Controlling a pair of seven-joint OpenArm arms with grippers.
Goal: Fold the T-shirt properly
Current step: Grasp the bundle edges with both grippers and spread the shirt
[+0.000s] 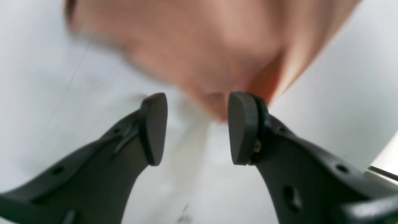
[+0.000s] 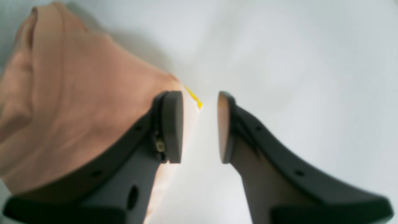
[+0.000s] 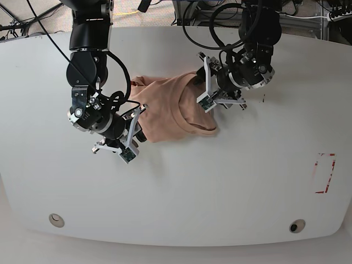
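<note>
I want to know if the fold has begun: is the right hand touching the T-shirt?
Cannot tell. In the right wrist view the hand is open beside the T-shirt; one finger overlaps the cloth.

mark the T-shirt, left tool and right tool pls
T-shirt (image 3: 170,110), base view, middle of the bunched fabric.
Left tool (image 1: 197,129), left wrist view, gap between its two pads.
Right tool (image 2: 200,127), right wrist view, gap between its two pads.
</note>
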